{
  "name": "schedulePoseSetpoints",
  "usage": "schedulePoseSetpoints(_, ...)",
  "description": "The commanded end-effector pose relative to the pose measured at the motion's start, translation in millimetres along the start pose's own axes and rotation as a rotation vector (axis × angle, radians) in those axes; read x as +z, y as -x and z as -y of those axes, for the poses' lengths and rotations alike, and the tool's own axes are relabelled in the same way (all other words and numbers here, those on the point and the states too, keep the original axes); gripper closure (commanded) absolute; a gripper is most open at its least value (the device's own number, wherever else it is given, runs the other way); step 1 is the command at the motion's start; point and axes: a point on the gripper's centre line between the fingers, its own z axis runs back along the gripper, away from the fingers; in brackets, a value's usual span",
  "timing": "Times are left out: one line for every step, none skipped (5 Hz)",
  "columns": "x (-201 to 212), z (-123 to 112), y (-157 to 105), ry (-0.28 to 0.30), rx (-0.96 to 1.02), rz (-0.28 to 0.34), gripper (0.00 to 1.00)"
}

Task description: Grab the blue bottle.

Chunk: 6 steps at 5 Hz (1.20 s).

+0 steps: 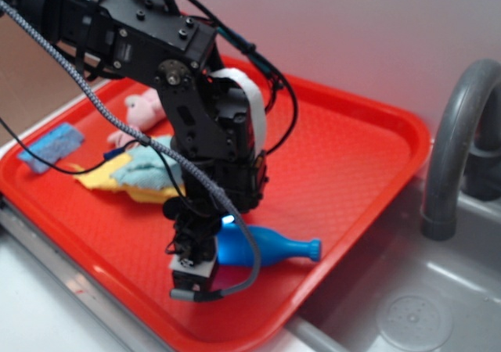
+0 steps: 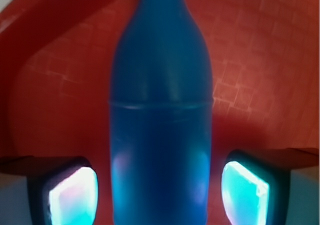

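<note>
Lying on its side on the red tray (image 1: 352, 156), the blue bottle (image 1: 270, 248) occupies the tray's 6 o'clock region in the exterior view, neck and ribbed cap pointing toward 3 o'clock. The gripper (image 1: 196, 270) sits low over the bottle's base end, its body hiding that end from the exterior camera.

In the wrist view the bottle (image 2: 160, 135) runs from 6 o'clock up to 12 o'clock, neck at the top. The two fingers (image 2: 70, 195) stand at 7 and 5 o'clock, one on each side of the body. Red tray surface shows between each pad and the bottle wall, so the jaws are spread and straddle the bottle without contact.

Toward the tray's 10 o'clock corner lie a yellow cloth (image 1: 98, 178) with a pale blue cloth (image 1: 149, 172) on it, a pink plush toy (image 1: 145, 109) and a small blue sponge (image 1: 51, 147), all well apart from the bottle. A grey faucet (image 1: 454, 133) rises at 3 o'clock above a grey sink (image 1: 415, 305).
</note>
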Motion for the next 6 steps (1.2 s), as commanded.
schedulePoseSetpoints(14,17,-4,-0.039,0.050,0.035,1.00)
schedulePoseSetpoints(17,14,-5,-0.046,0.069,0.013,1.00)
schedulePoseSetpoints(59,-17,19,-0.015,0.317,0.053,1.00)
schedulePoseSetpoints(86,-60,50,0.078,0.553,0.146,1.00)
schedulePoseSetpoints(102,-81,77,0.075,0.683,0.150,1.00)
schedulePoseSetpoints(123,-93,110,0.080,0.809,0.211,1.00)
